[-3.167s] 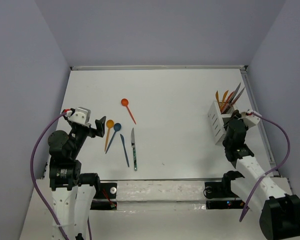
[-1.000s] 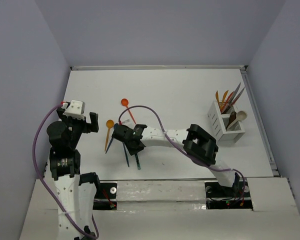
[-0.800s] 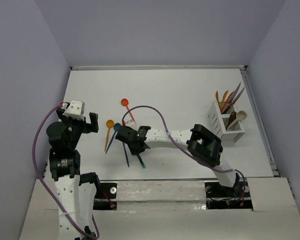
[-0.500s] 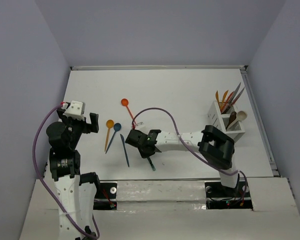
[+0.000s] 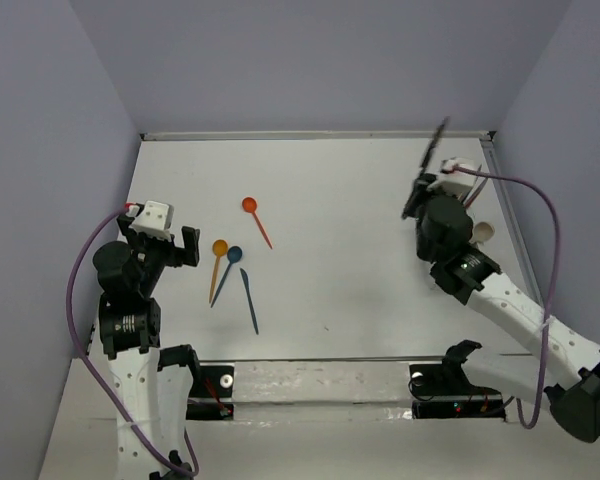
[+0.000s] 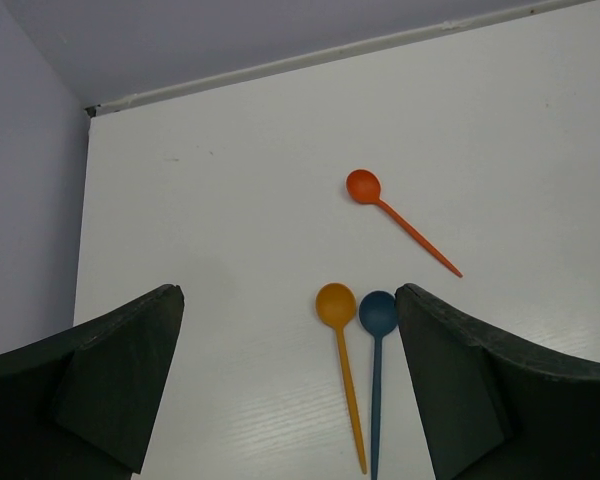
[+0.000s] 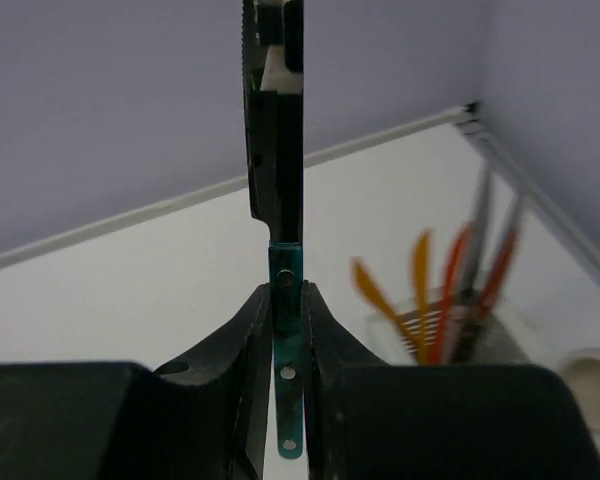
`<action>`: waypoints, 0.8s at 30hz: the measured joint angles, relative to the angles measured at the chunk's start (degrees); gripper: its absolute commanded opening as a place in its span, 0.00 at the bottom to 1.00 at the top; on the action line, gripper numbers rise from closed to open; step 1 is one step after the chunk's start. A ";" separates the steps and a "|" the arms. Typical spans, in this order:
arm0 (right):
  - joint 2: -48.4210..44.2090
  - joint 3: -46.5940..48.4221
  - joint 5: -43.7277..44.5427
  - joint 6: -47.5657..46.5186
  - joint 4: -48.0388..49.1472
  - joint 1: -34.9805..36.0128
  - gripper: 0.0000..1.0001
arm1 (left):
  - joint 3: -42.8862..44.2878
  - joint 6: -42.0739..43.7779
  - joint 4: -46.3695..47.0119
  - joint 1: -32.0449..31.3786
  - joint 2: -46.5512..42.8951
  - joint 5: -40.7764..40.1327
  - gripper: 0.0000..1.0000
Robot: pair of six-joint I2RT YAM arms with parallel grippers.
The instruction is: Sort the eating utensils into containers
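My right gripper (image 5: 421,199) is shut on a teal-handled knife (image 5: 437,147) and holds it upright above the table's right side, blade up. In the right wrist view the knife (image 7: 284,290) sits between the fingers, and the white caddy (image 7: 477,338) lies just right of it with orange, red and grey utensils inside. In the top view my arm hides most of the caddy. My left gripper (image 5: 170,250) is open and empty, left of an orange spoon (image 5: 217,262), a blue spoon (image 5: 230,268) and a blue knife (image 5: 249,300). A red-orange spoon (image 5: 256,219) lies farther back.
A beige spoon bowl (image 5: 483,232) shows beside my right arm, and also in the right wrist view (image 7: 595,366). The left wrist view shows the red-orange spoon (image 6: 400,221), orange spoon (image 6: 341,372) and blue spoon (image 6: 377,372) ahead of the open left gripper (image 6: 288,295). Walls enclose three sides.
My right arm picked the teal knife up off the table near the left utensils and carried it across to the right, by the caddy. The left arm has barely moved.
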 measured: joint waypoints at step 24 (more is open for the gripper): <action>16.59 -12.37 3.28 -5.86 31.45 -29.86 0.00 | 0.00 0.39 -0.81 0.81 0.61 2.29 0.99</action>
